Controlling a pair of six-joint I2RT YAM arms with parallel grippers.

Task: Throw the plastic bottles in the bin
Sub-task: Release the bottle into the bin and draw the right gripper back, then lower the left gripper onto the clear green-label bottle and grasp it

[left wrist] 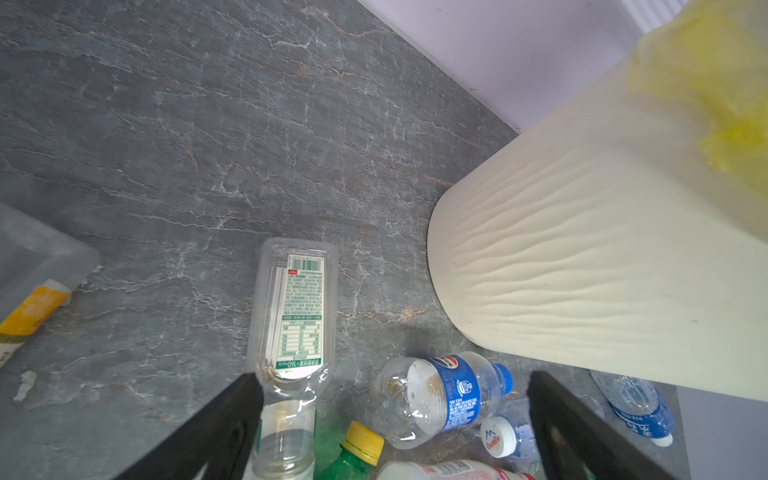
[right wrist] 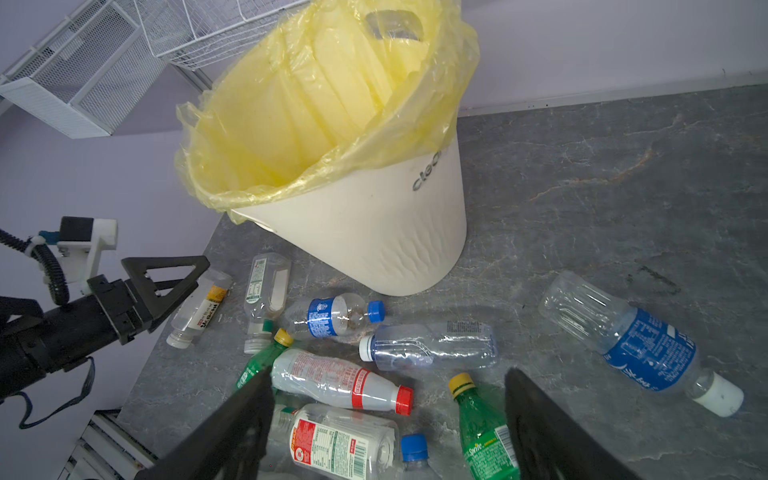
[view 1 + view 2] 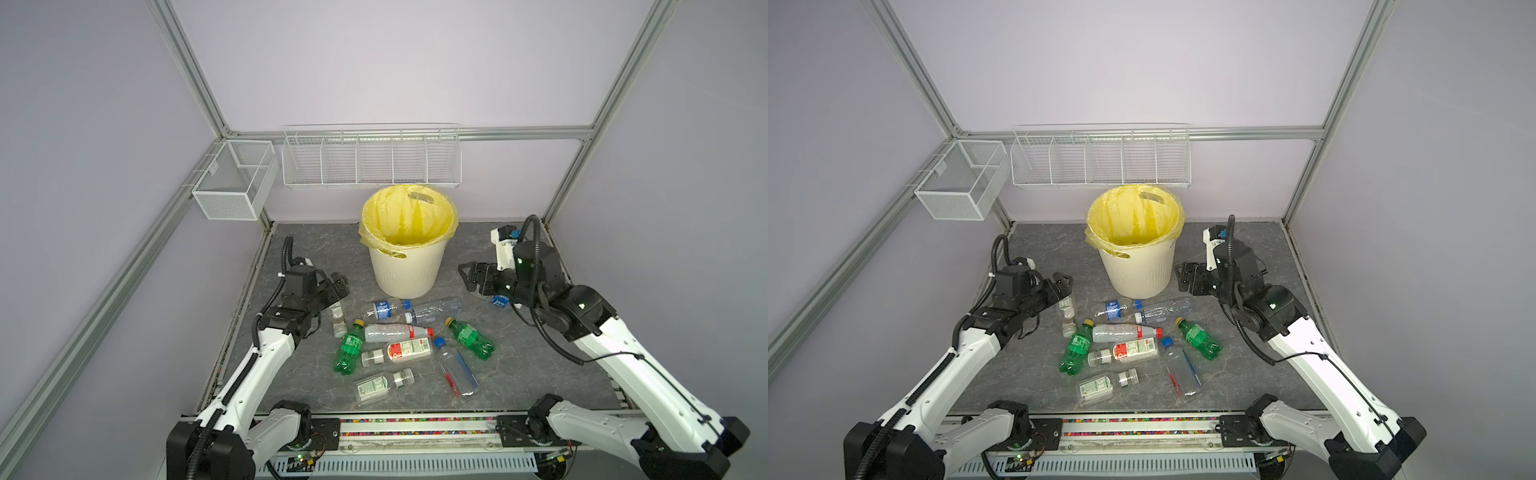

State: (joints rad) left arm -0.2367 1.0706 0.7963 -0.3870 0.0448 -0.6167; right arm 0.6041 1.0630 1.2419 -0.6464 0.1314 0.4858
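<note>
The bin (image 3: 405, 270) (image 3: 1136, 272), cream with a yellow bag, stands at the back middle of the grey table. Several plastic bottles lie in front of it, among them a green one (image 3: 349, 347), a red-capped one (image 3: 395, 332) and a blue-labelled one (image 3: 380, 309). My left gripper (image 3: 338, 284) (image 1: 395, 378) hangs open and empty left of the bin, above a clear bottle (image 1: 295, 316). My right gripper (image 3: 467, 276) (image 2: 389, 374) is open and empty right of the bin, with a blue-labelled bottle (image 3: 498, 300) (image 2: 636, 345) on the table beneath its arm.
Two white wire baskets (image 3: 235, 178) (image 3: 370, 160) hang on the back frame, above and behind the bin. Aluminium posts (image 3: 565, 178) border the table corners. A cable rail (image 3: 415, 432) runs along the front edge between the arm bases.
</note>
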